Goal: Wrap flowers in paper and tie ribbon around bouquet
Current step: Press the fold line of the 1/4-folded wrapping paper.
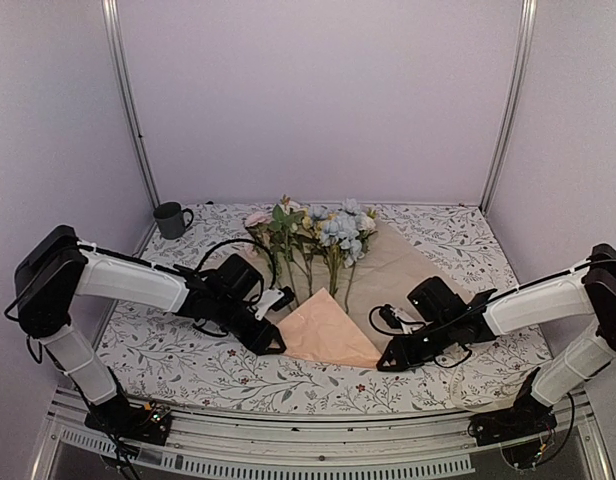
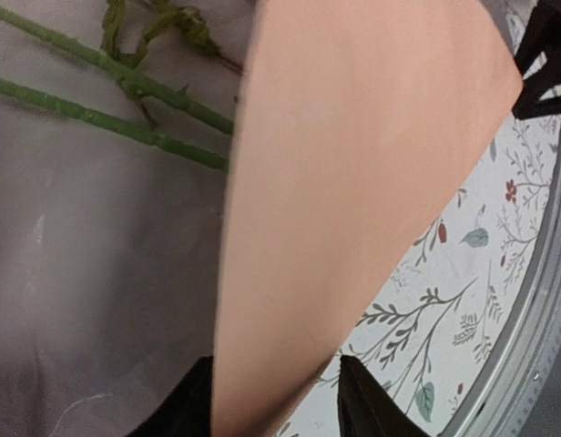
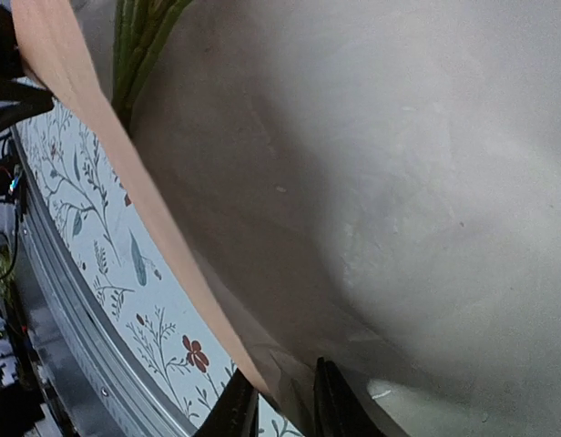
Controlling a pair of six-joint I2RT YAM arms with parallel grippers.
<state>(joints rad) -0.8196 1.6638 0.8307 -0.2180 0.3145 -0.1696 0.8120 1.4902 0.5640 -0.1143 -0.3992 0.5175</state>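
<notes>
Two grippers are low over the near part of the table, one at each side of the paper (image 1: 413, 262). The paper lies spread on the leaf-patterned tablecloth (image 1: 163, 350), in the middle of the table and a little to the right. Its near left part is folded over, so a peach-orange flap (image 1: 323, 330) shows on top of the duller, grey-beige side.

The flowers (image 1: 313, 228) lie on the far part of the paper. Their pink, pale blue, yellow and white blooms point to the back wall. Their green stems (image 2: 103, 66) run toward the near edge and go under the folded flap.

The left gripper (image 1: 275, 345) is at the left edge of the flap. In the left wrist view its two black fingers (image 2: 185, 411) stand clearly apart, and the narrow end of the flap lies in the space between them. The fingers are not clamped on it.

The right gripper (image 1: 386, 362) is at the near right corner of the flap. In the right wrist view its fingertips (image 3: 242, 411) are close together, with only a narrow gap. The folded edge of the paper runs into this gap. It cannot be told if they press the paper or only stand around it.

A dark mug (image 1: 171, 218) stands upright at the far left corner of the table, well apart from the paper.
</notes>
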